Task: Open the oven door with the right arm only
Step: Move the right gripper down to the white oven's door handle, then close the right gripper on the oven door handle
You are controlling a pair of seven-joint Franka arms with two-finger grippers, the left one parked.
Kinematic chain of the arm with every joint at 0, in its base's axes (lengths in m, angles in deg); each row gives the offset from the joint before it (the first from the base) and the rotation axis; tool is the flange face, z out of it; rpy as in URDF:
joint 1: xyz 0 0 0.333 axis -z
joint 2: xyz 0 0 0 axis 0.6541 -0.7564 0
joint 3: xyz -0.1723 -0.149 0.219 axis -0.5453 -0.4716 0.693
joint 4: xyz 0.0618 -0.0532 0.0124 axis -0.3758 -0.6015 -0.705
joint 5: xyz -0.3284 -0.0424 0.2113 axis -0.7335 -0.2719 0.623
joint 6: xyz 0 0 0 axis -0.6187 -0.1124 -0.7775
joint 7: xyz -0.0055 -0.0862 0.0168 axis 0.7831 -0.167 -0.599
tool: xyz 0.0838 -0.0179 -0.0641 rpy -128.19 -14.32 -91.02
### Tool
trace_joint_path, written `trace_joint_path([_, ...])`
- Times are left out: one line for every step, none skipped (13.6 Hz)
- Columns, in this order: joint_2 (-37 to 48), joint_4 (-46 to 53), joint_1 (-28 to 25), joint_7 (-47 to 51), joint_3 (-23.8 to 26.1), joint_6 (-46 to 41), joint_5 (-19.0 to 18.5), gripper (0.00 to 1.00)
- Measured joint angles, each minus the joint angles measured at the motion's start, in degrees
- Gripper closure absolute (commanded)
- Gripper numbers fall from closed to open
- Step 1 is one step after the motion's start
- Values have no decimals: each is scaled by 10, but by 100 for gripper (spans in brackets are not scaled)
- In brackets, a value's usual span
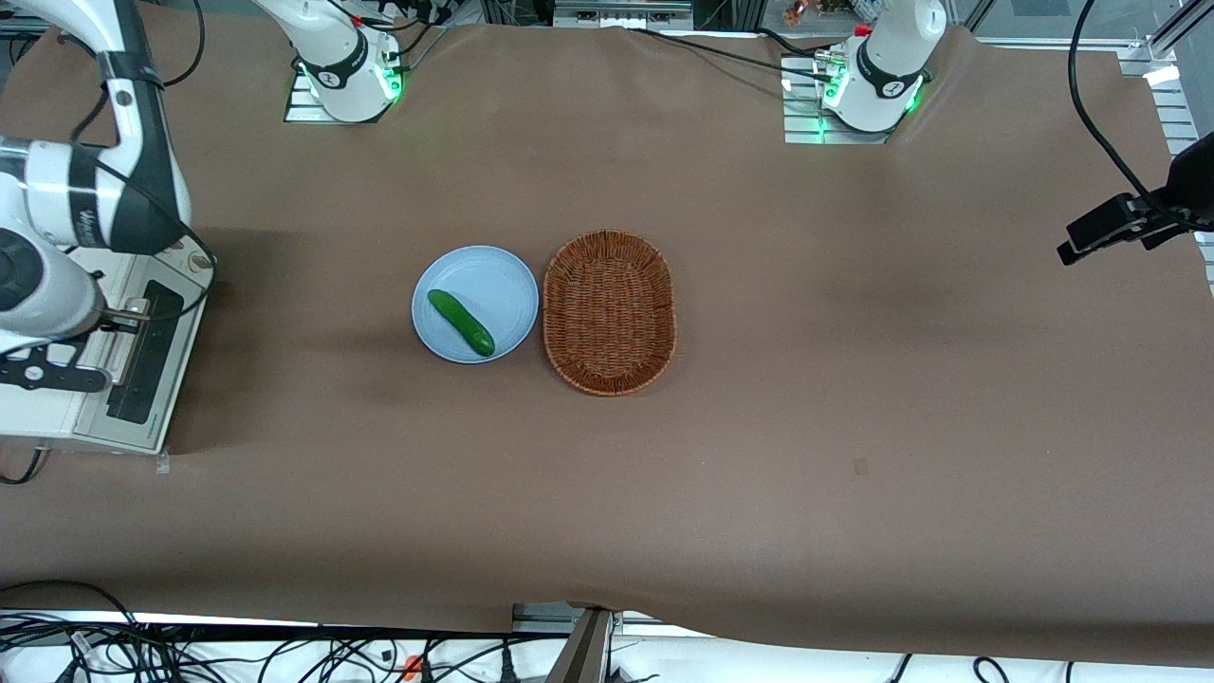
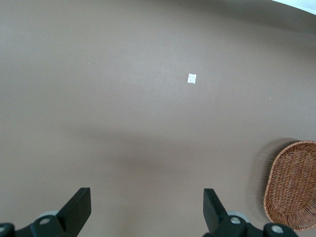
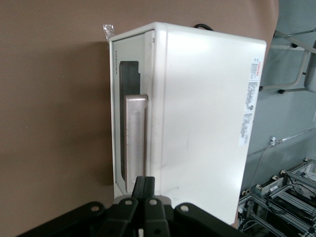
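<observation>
Right wrist view looks along the white toaster oven (image 3: 197,113), whose oven door (image 3: 129,106) is shut flush against the body, its dark glass window (image 3: 129,79) and silver bar handle (image 3: 134,140) facing the brown table (image 3: 54,113). The hand (image 3: 147,190) sits just above one end of that handle, its two black fingers pressed together with nothing between them, so it is closed and empty. In the front view the oven stands at the working arm's end of the table, with the right arm (image 1: 57,209) leaning over it and the forearm pointing down at its top edge; the handle (image 1: 121,337) shows beside the arm's lower links. A blue plate (image 1: 498,275) with a cucumber (image 1: 460,323) and a wicker basket (image 1: 609,311) lie well apart from the oven, near the middle of the table. The step in hand looks like the approach to the handle. To do it well, the fingers would probably need either to spread and straddle the bar, or to hook closed under its edge nearest the door's free end, then pull outward along an arc that follows the hinge, since a straight pull may drag the light oven across the cloth. Keeping the wrist square to the bar should stop the fingers from slipping off its smooth metal.
</observation>
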Motion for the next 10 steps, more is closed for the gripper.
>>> trace_joint_path([-4, -11, 0, 9, -1, 15, -8, 100])
trace_joint_path([-7, -22, 1, 16, -5, 29, -11, 100])
trace_joint_path([-8, -31, 2, 26, -8, 39, -13, 100])
trace_joint_path([-9, -39, 3, 34, -10, 44, -14, 100])
trace_joint_path([-10, -47, 3, 40, -11, 49, -17, 100])
trace_joint_path([-10, -53, 3, 45, -13, 54, -23, 100])
trace_joint_path([-11, -57, 3, 47, -15, 56, -26, 100])
trace_joint_path([-11, -60, 3, 48, -16, 57, -28, 100])
trace_joint_path([-12, -60, 3, 49, -18, 57, -28, 100])
trace_joint_path([-13, -61, 3, 51, -20, 58, -28, 100])
